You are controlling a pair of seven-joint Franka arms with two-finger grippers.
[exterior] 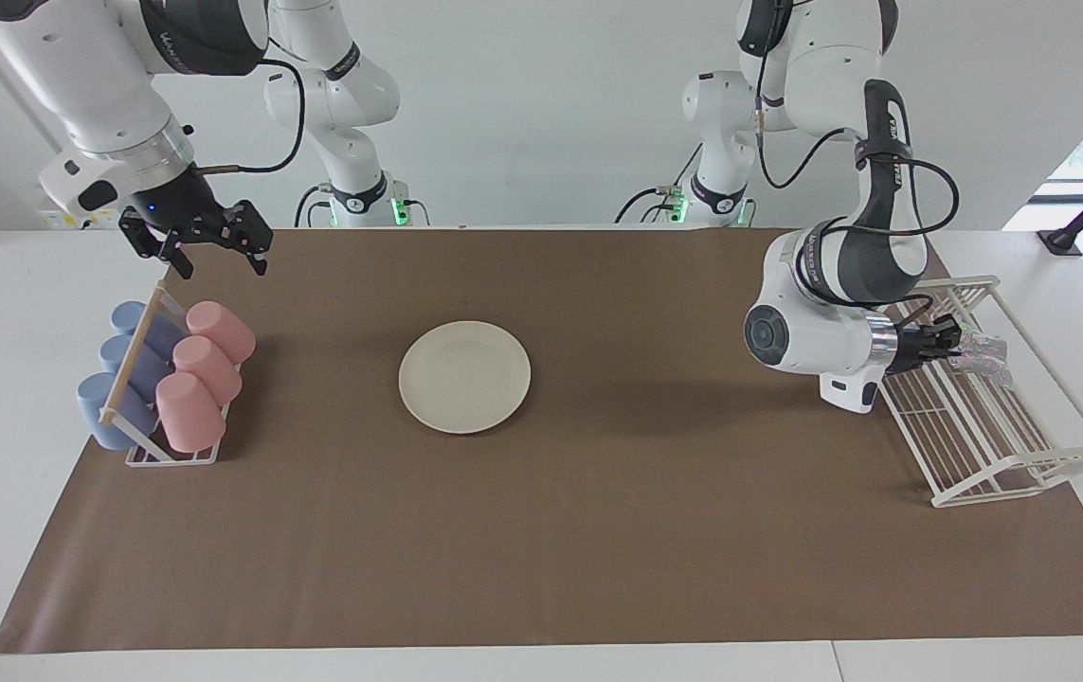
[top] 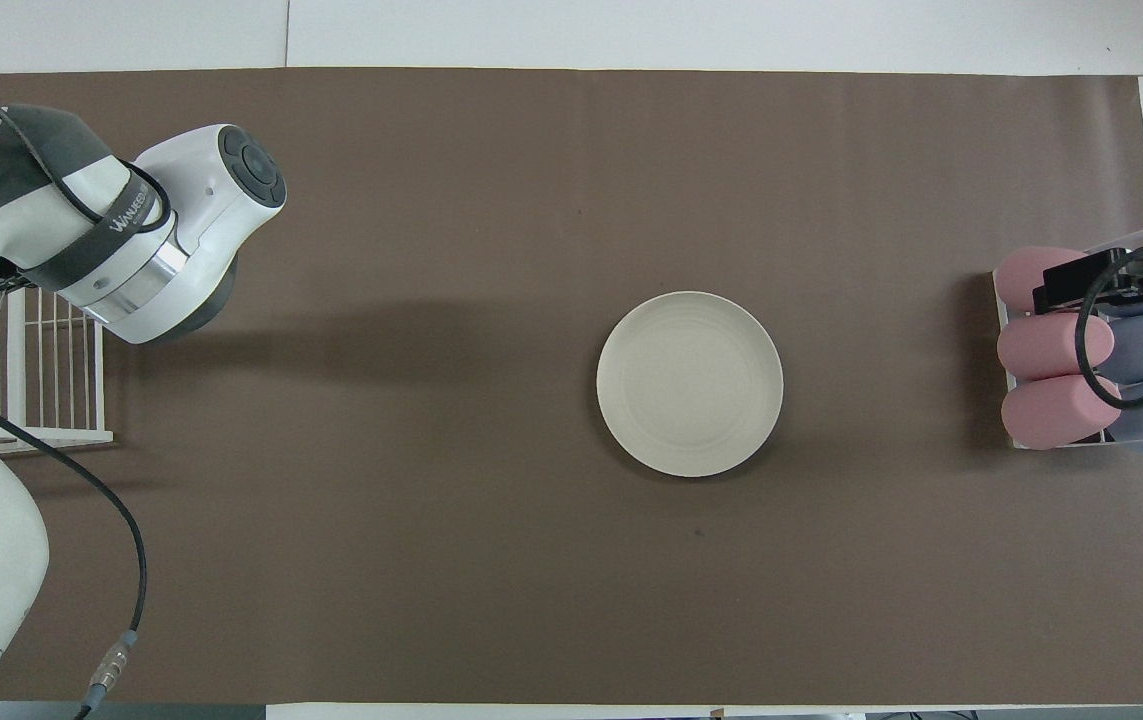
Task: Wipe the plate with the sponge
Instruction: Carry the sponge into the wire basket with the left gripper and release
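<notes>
Six cups [exterior: 209, 365], one plate [exterior: 464, 376], one sponge [exterior: 984, 353]

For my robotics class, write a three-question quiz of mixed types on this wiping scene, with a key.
1. True or false: the sponge rests on the plate.
2. Multiple choice: the left gripper is over A) the plate, B) the white wire rack, C) the cup holder.
3. Fill in: the right gripper hangs with fingers ____ above the end of the cup holder nearer to the robots.

Key: 1 false, the left gripper is shut on the sponge, over the white wire rack; 2 B; 3 open.
</notes>
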